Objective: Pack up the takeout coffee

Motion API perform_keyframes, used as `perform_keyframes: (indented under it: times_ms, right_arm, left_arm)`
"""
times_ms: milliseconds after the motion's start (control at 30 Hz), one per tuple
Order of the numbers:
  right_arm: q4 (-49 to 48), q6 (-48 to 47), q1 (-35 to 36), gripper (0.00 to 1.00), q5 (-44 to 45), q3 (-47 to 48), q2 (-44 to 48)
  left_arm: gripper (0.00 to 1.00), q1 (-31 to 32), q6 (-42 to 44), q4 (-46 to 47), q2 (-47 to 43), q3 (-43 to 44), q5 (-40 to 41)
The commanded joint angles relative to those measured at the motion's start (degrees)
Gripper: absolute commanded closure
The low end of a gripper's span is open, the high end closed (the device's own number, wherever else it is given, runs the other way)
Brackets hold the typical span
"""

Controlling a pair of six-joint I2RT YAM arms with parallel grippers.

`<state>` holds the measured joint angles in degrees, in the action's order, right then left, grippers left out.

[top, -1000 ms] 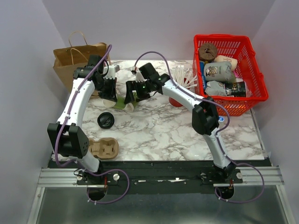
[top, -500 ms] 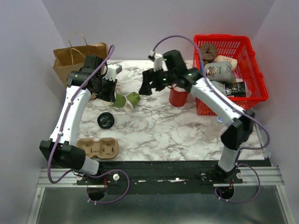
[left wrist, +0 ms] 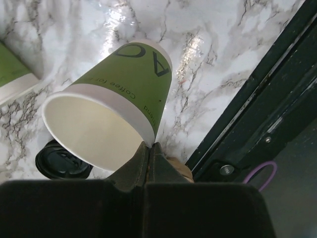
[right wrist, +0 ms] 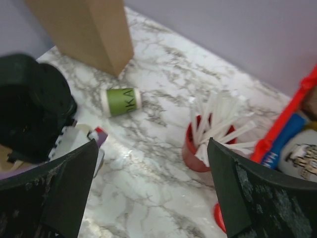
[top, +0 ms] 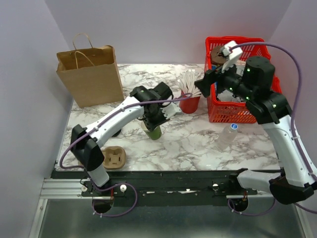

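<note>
Both arms have swung since a sec ago: L arm now reaches to mid-table, R arm is lifted up by the basket. Marble table; brown paper bag upright back-left; red basket back-right. Cardboard cup carrier near front-left edge. R gripper jaws wide apart, nothing btwn them. L gripper pinched tight on rim of takeout coffee cup, at mid-table, tilted, mouth facing wrist cam. Second green cup on its side nearby. Black lid flat on marble just beside held cup.
</note>
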<state>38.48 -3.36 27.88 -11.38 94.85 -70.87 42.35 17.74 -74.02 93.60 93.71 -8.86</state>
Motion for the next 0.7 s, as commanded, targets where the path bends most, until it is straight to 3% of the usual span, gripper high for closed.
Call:
perform_keyframes:
  times_ms: [0, 400, 667]
  right_arm:
    - [-3.14, -3.85, -4.05, 0.00, 7.24, -3.43, 4.24]
    - [-2.27, -4.99, -6.78, 0.00, 9.00, -7.75, 8.03]
    - [-2.53, -4.82, -6.96, 0.00, 8.83, -8.98, 8.73]
  left_arm:
    - [1.00, 5.02, 1.34, 2.02, 4.92, 0.77, 7.10]
    - [1.00, 10.91, -0.25, 8.10, 10.90, -0.11, 13.35]
    - [0.82, 11.44, -0.42, 7.66, 11.87, -0.46, 12.47]
